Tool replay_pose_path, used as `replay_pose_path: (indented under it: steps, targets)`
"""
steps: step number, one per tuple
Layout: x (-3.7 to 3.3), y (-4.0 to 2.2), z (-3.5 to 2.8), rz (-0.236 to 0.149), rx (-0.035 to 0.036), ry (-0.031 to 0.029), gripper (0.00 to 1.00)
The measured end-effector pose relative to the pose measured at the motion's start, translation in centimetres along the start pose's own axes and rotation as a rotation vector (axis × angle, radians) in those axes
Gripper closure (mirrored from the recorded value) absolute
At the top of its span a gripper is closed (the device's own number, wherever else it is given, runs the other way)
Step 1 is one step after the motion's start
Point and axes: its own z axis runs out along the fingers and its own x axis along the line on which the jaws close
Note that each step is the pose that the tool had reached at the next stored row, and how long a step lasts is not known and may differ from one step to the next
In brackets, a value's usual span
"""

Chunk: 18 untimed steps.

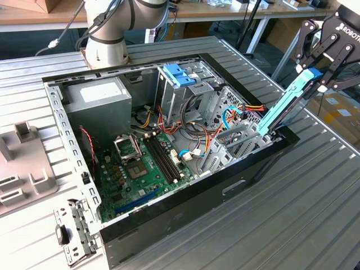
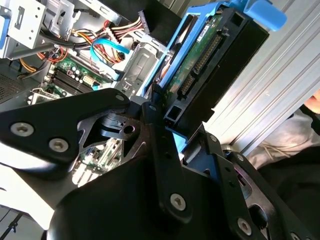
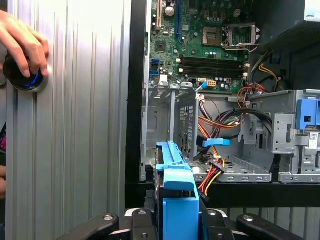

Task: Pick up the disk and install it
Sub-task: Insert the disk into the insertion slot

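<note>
The disk (image 1: 289,101), a dark drive with blue plastic side rails, hangs tilted at the exterior view's right. Its lower end reaches the rim of the open computer case (image 1: 169,208), and my gripper (image 1: 319,74) is shut on its upper end. In the second wrist view the disk (image 2: 210,65) shows its green circuit board and connector between the black fingers (image 2: 155,135). In the first wrist view its blue rail (image 3: 175,180) rises from my gripper (image 3: 177,222), in line with an empty grey drive bay (image 3: 170,115) just inside the case wall.
Inside the case lie a green motherboard (image 1: 140,169), a grey power-supply box (image 1: 101,98), a cage with blue clips (image 1: 180,76) and coloured cable bundles (image 3: 215,175). A person's hand (image 3: 22,42) rests on a black knob (image 3: 22,80) on the ribbed table. The arm's base (image 1: 109,34) stands behind the case.
</note>
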Motion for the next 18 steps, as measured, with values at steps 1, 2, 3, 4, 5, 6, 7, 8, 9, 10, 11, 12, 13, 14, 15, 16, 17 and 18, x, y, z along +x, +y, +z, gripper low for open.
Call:
replay_pose_path:
  steps: [1,2,3,4,5,6,7,8,9,10,11,12,13,14,15,16,17,18]
  targets:
    - [0.0,0.1,0.0,0.0,0.0,0.0,0.63]
    - [0.0,0.14,0.0,0.0,0.0,0.0,0.63]
    - [-0.01,0.19,0.0,0.0,0.0,0.0,0.63]
    - [-0.01,0.23,0.0,0.0,0.0,0.0,0.63]
    - [-0.01,0.25,0.0,0.0,0.0,0.0,0.63]
    - [-0.01,0.28,0.0,0.0,0.0,0.0,0.63]
    - [-0.01,0.29,0.0,0.0,0.0,0.0,0.63]
    - [-0.01,0.31,0.0,0.0,0.0,0.0,0.63]
    - [-0.01,0.35,0.0,0.0,0.0,0.0,0.63]
    - [-0.01,0.4,0.0,0.0,0.0,-0.0001,0.63]
    - [-0.01,0.45,0.0,0.0,0.0,0.0,0.63]
    - [-0.01,0.5,0.0,0.0,0.0,0.0,0.63]
    - [-0.02,0.58,0.0,0.0,0.0,0.0,0.63]
    - [-0.02,0.68,-0.01,0.0,0.0,0.0,0.63]
    - [-0.02,0.75,-0.01,0.0,0.0,-0.0001,0.63]
    - [-0.02,0.81,0.0,0.0,0.0,-0.0001,0.63]
    - [-0.02,0.88,-0.01,0.0,0.0,0.0,0.63]
    - [-0.03,0.94,-0.01,0.0,0.0,0.0,0.63]
